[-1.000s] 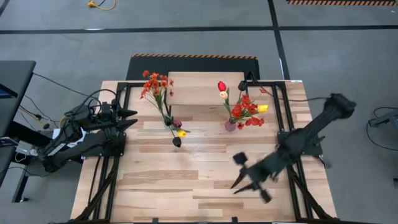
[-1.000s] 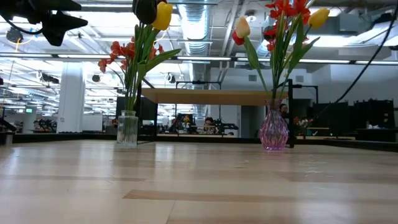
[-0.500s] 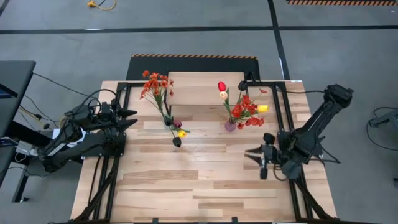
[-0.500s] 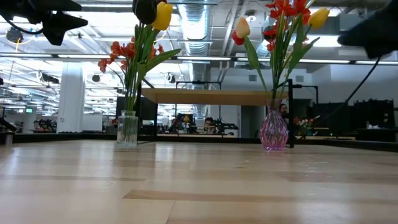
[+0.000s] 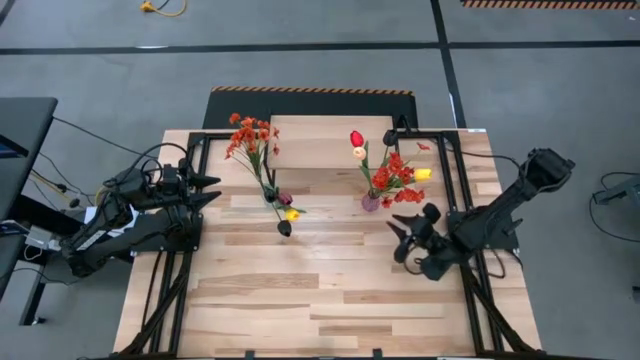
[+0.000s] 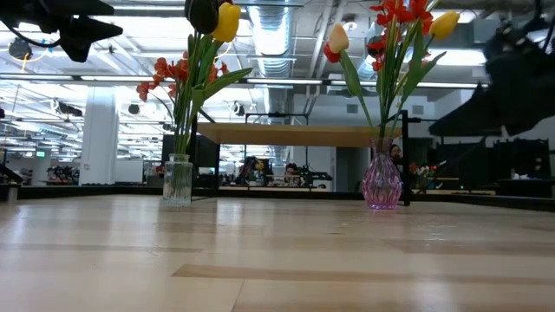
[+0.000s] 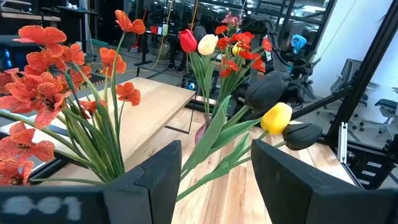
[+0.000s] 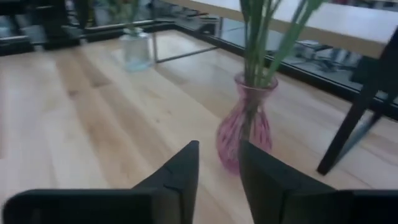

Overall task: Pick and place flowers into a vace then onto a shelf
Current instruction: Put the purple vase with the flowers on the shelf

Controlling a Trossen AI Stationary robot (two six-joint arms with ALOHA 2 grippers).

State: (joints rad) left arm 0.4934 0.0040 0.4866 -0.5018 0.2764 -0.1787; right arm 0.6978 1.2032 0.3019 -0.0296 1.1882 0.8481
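A clear glass vase (image 5: 271, 196) with red-orange sprays, a yellow and dark tulips stands mid-table. A pink vase (image 5: 371, 202) holding red, cream and yellow flowers (image 5: 392, 178) stands on the tabletop near the shelf's leg. The shelf (image 5: 330, 140), a light plank on black legs, sits at the far edge. My right gripper (image 5: 398, 240) is open just near-right of the pink vase (image 8: 244, 140) and points at it without touching. My left gripper (image 5: 212, 190) waits open at the left, facing the clear vase's flowers (image 7: 74, 106).
Black frame rails (image 5: 455, 215) run along both sides of the table, close to my right arm. Bare slatted wood (image 5: 300, 290) fills the near half of the table. The space under the shelf top (image 6: 295, 134) is open between its legs.
My right gripper has swung from the near-right part of the table toward the far edge and come down, and its wrist has rolled so that it now points at the pink vase. Both vases and my left arm have stayed put.
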